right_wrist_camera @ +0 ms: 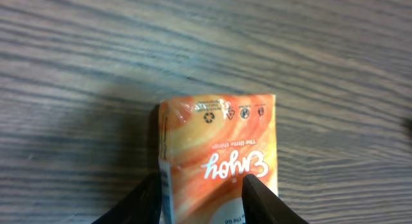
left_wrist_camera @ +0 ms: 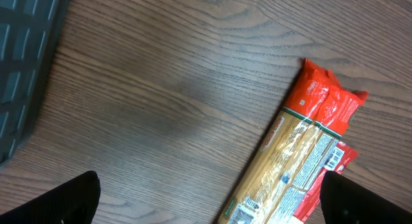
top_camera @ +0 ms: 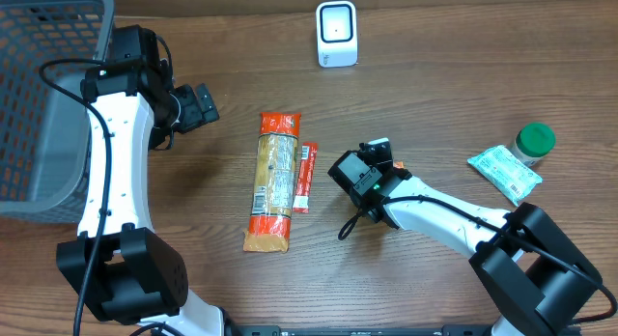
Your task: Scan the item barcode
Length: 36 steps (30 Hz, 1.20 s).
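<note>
Overhead, a grey basket (top_camera: 39, 85) sits at the tabletop's (top_camera: 435, 75) left edge and a long pasta package (top_camera: 273, 182) lies mid-table, with the left claw (top_camera: 198, 104) wide open between them. The right wrist view best shows the orange pack (right_wrist_camera: 222, 153), flat on the wood directly under the right claw (right_wrist_camera: 201, 185). The claw's fingers (right_wrist_camera: 138, 201) stand parted over the pack's near end, not pinching it.

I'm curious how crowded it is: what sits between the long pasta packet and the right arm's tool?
A slim red sachet lying alongside the pasta packet, seen in the overhead view; the right tool is at its other side.
</note>
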Available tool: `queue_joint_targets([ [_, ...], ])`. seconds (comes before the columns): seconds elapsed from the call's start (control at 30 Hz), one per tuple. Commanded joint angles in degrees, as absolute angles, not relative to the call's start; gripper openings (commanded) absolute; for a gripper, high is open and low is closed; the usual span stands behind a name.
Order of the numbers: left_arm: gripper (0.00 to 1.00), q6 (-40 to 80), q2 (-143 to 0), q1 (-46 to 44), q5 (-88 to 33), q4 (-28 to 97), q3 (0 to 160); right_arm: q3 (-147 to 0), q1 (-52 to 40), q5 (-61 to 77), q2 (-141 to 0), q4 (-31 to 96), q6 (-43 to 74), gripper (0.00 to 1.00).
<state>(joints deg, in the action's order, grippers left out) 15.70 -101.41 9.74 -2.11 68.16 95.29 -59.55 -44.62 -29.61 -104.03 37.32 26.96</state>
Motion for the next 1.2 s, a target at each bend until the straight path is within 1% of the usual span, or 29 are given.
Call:
queue_joint_targets([
  [0.0, 1.0, 14.81, -101.54, 9.37, -1.91, 68.31, 96.25, -59.81, -44.38, -27.31, -101.89, 37.87, 27.22, 0.41],
  [0.1, 1.0, 14.81, -101.54, 9.37, -1.91, 68.31, 96.25, -61.3, -43.35, -25.28, -100.16, 39.33, 27.22, 0.41],
  [0.27, 1.0, 14.79, -101.54, 9.34, -1.91, 68.31, 96.25, -62.06, -39.86, -16.58, -95.22, 39.09, 24.8, 0.42],
  [0.37, 1.0, 14.81, -101.54, 9.37, -1.91, 68.31, 96.25, -62.06, -37.32, -13.23, -93.58, 39.53, 23.55, 0.53],
  [0.4, 1.0, 14.81, -101.54, 9.37, -1.91, 68.31, 96.25, -62.06, -35.9, -11.86, -93.54, 39.83, 23.55, 0.54],
  [0.5, 1.0, 14.81, -101.54, 9.37, -1.91, 68.31, 96.25, -61.78, -32.8, -10.98, -93.54, 40.77, 23.55, 0.53],
  [0.63, 1.0, 14.81, -101.54, 9.37, -1.91, 68.31, 96.25, -61.08, -28.99, -10.26, -93.56, 41.15, 23.49, 0.49],
  [0.73, 1.0, 14.79, -101.54, 9.37, -1.91, 68.31, 96.25, -60.16, -26.98, -5.34, -93.56, 40.77, 20.18, 0.49],
  [0.83, 1.0, 14.79, -101.54, 9.37, -1.91, 68.31, 96.25, -59.24, -25.71, -0.4, -93.67, 40.75, 15.97, 0.49],
  [1.0, 1.0, 14.81, -101.54, 9.37, -1.91, 68.31, 96.25, -58.7, -25.41, -0.25, -93.73, 40.75, 16.01, 0.49],
  [1.17, 1.0, 14.81, -101.54, 9.37, -1.91, 68.31, 96.25, -58.7, -24.25, 1.76, -93.78, 40.25, 15.99, 0.45],
])
